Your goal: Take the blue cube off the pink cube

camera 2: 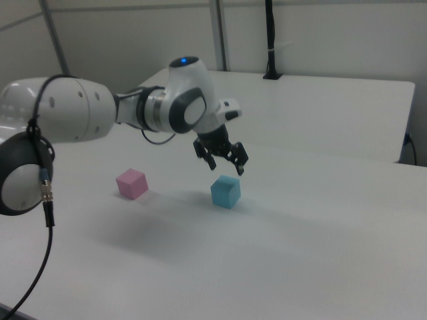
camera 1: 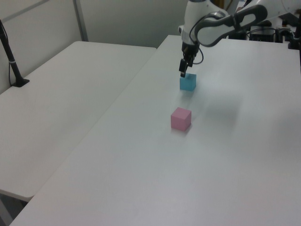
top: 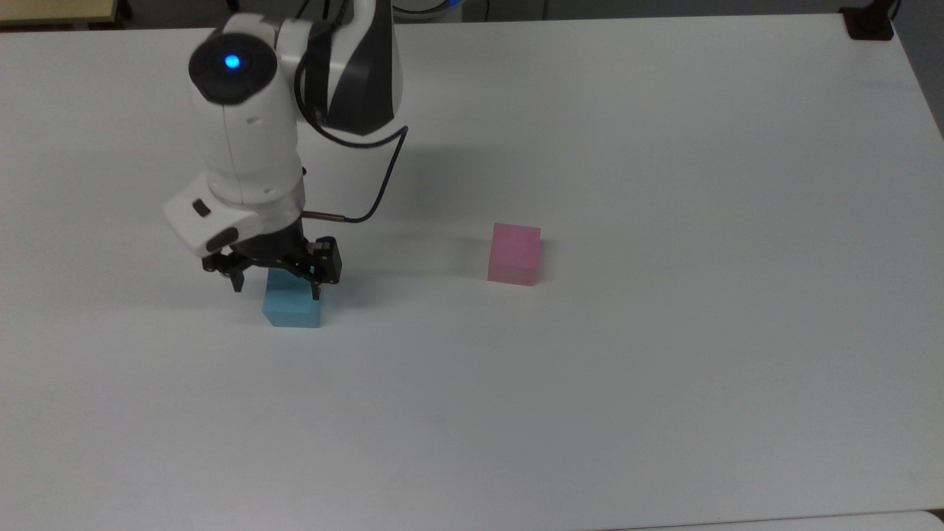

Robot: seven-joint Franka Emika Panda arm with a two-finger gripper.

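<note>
Right view is showing the gripper [camera 2: 223,160] hanging open just above the blue cube [camera 2: 225,192], which is sitting on the table [camera 2: 320,227], well apart from the pink cube [camera 2: 131,183].

Blue cube [top: 293,307] apart from pink cube [top: 514,254]

**Cubes apart on the bench**

The blue cube [top: 293,307] sits on the bench [top: 664,369], well apart from the pink cube [top: 514,254] (toward the top view's left). The end effector [top: 274,284] hangs just above it, fingers spread.
</note>
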